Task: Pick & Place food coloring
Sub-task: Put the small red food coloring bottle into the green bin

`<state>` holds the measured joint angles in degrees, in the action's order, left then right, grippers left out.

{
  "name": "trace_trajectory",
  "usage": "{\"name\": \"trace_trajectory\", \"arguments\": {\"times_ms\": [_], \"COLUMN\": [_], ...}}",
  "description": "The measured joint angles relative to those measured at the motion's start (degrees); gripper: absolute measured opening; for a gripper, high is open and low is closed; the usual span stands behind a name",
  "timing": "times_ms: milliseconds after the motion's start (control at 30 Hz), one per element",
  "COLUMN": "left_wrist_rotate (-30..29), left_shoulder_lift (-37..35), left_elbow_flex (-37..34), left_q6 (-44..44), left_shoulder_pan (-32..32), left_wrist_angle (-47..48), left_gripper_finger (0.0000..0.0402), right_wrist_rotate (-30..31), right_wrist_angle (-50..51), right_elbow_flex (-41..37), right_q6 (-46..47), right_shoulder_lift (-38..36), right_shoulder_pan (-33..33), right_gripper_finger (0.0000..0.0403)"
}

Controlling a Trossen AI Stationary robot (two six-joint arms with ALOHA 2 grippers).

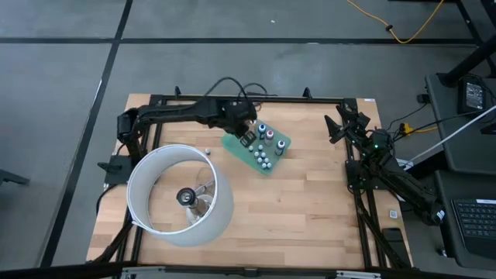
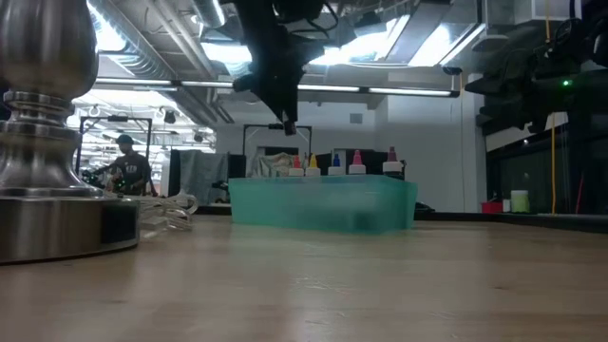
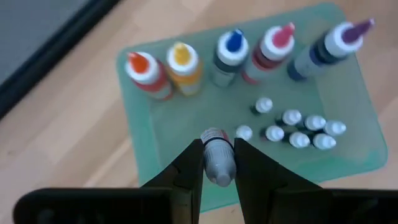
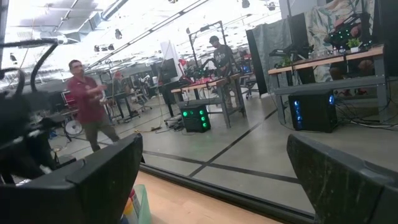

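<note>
Bottles of food coloring (image 3: 235, 53) stand in a green tray (image 1: 258, 147) just above the centre of the high view, on the wooden desk (image 1: 310, 209). Over the tray's left part hangs the left end effector (image 3: 217, 167), its fingers clamped on one small grey bottle (image 3: 217, 158) lifted clear of the tray floor. A cluster of tiny white-capped bottles (image 3: 298, 127) sits just beside it. A white ring lamp (image 1: 180, 195) fills the lower left. The right end effector (image 1: 339, 126) waits at the desk's upper right edge, fingers spread apart.
</note>
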<state>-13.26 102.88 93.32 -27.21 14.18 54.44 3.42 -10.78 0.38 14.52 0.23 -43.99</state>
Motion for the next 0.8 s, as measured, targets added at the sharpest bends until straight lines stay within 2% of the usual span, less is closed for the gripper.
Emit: {"name": "trace_trajectory", "arguments": {"times_ms": [367, 800], "left_wrist_rotate": [1.47, 4.11], "left_shoulder_lift": [8.20, 15.82], "left_elbow_flex": [-0.09, -0.11], "left_q6": [1.04, 0.95], "left_shoulder_pan": [-3.82, -4.82], "left_wrist_angle": [-0.47, -3.95], "left_gripper_finger": [0.0067, 0.0067], "right_wrist_rotate": [0.00, 0.00], "right_wrist_angle": [0.02, 0.01], "right_elbow_flex": [-0.01, -0.02], "right_q6": [0.00, -0.01], "right_shoulder_lift": [0.00, 0.00], "right_shoulder_pan": [-0.01, -0.01], "right_gripper_finger": [0.0399, 0.0399]}}
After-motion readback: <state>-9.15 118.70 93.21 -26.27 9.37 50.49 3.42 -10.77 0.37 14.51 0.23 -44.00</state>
